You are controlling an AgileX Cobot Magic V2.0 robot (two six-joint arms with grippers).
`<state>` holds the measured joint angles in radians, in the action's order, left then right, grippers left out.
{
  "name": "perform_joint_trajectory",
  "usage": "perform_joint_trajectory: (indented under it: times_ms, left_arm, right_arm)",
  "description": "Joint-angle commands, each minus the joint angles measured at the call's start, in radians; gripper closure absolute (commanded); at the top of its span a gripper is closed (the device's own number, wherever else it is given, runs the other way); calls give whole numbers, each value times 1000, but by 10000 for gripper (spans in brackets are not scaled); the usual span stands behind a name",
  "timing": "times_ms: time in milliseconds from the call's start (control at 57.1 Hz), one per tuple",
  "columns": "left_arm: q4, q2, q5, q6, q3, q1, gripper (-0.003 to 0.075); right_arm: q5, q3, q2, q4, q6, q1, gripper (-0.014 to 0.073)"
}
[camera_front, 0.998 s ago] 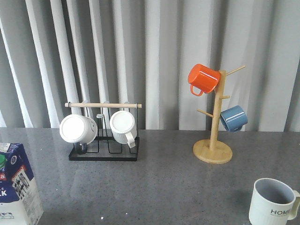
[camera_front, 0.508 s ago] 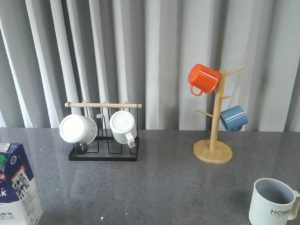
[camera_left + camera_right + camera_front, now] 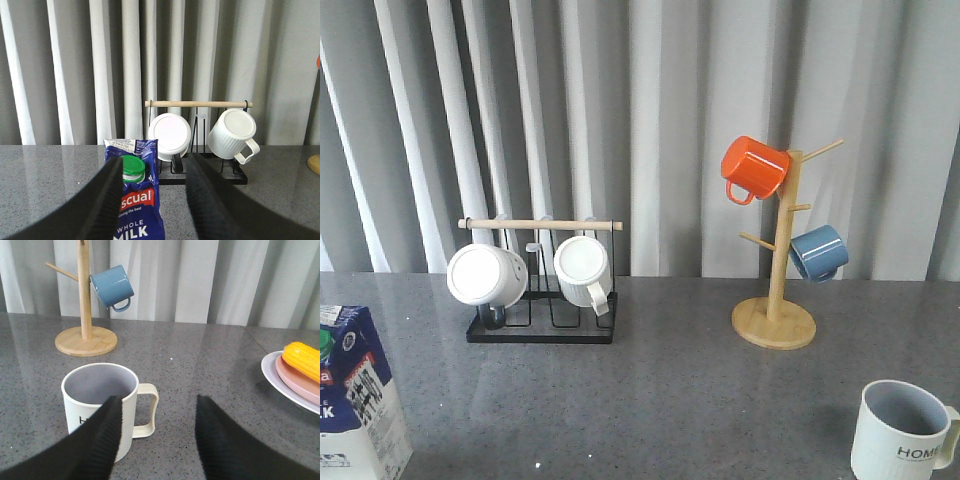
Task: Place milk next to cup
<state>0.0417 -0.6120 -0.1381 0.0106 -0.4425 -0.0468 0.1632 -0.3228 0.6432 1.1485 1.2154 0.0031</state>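
Observation:
The milk is a blue and white carton with a green cap, standing at the table's front left edge. In the left wrist view the milk stands just ahead of my open left gripper, partly behind one finger, not held. The cup, a pale ribbed mug marked "HOME", stands at the front right. In the right wrist view the cup sits just ahead of my open, empty right gripper, partly behind one finger. Neither gripper shows in the front view.
A black wire rack with two white ribbed mugs stands at the back left. A wooden mug tree holds an orange mug and a blue mug. A plate with corn lies right of the cup.

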Motion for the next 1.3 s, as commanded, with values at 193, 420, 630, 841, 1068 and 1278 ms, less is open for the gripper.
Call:
perform_joint_trajectory:
  times_ms: [193, 420, 630, 841, 1068, 1278]
  left_arm:
    - [7, -3, -67, 10, -36, -7, 267]
    - [7, -3, -67, 10, -36, -7, 270]
    - [7, -3, -67, 10, -36, -7, 270]
    - [7, -3, -67, 10, -36, -7, 270]
    - [7, -3, -67, 10, -36, -7, 270]
    - [7, -3, -68, 10, -36, -7, 269]
  right_arm:
    - [37, -36, 15, 33, 49, -7, 37]
    - [27, -36, 15, 30, 49, -7, 37]
    - [24, -36, 15, 30, 53, -7, 37]
    - [-2, -36, 15, -122, -90, -7, 37]
    - [-24, -36, 23, -791, -758, -8, 39]
    - [-16, -36, 96, -1042, -971, -8, 64]
